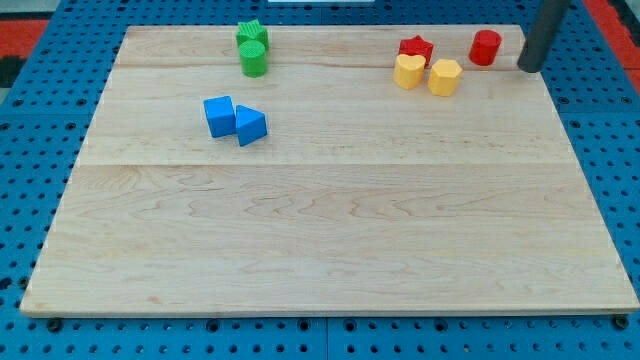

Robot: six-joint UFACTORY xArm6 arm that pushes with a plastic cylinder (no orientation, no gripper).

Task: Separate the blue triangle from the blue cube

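The blue cube (219,115) and the blue triangle (250,125) sit touching each other on the wooden board (330,240), in its upper left part. The triangle is at the cube's right side. My tip (529,69) is at the view's top right, near the board's right edge, far from both blue blocks. It stands just right of a red cylinder (485,47).
A green star (251,34) and a green cylinder (254,58) touch at the top, above the blue pair. A red star (416,49), a yellow heart (408,71) and a second yellow block (445,76) cluster at the top right. Blue pegboard surrounds the board.
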